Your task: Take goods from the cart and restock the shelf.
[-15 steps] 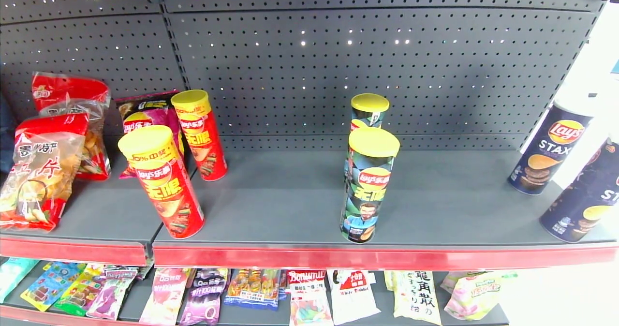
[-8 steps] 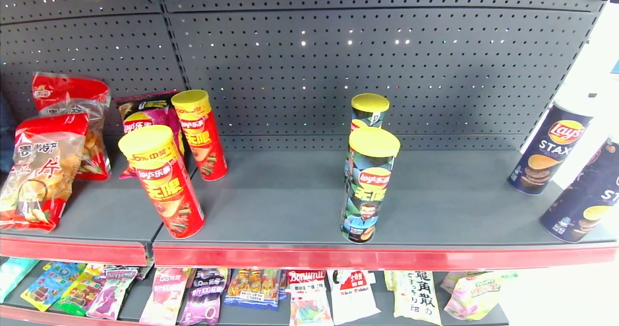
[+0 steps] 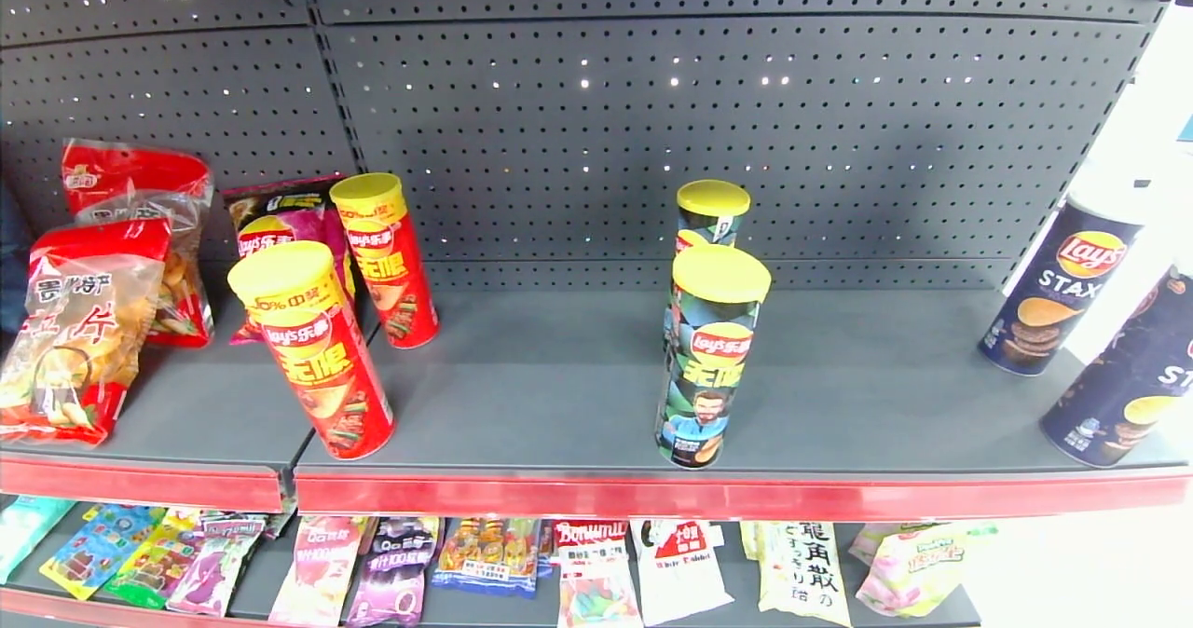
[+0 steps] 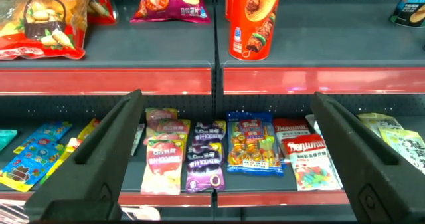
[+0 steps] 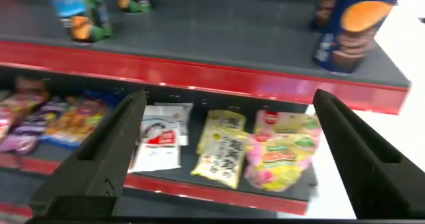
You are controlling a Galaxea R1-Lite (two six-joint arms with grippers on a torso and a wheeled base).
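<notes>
Step in hand: by my reading, the fetch stage. No item was being carried, so a trip to the cart came before any placing.
Left claw: the left claw [image 4: 227, 96] was released, its two dark fingers spread wide with nothing between them. It hung in front of the shelf, level with the lower tier.
Right claw: the right claw [image 5: 229, 94] was likewise spread and empty, low before the right-hand part of the shelf front.
Shelf: the upper shelf [image 3: 559, 395] was only partly stocked and had a red front lip.
Goods already in place: two red canisters [image 3: 312, 348] stood upright toward the left, one behind the other. Two dark green canisters [image 3: 710, 358] stood near the middle, again front and back. Two blue canisters [image 3: 1058, 283] stood at the far right. Snack bags [image 3: 79, 330] leaned at the far left.
Open space: bare shelf board lay between the red and green canisters, and again between the green and the blue.
Lower tier: flat sweet packets [image 3: 596, 563] lay in a row along it.
Next move, as a judgement: turn to the cart, close one claw round an item, then carry it above the red lip into one of the bare stretches.
Care needed: the upright canisters looked tall and easy to topple, so the approach should keep well apart from them.
</notes>
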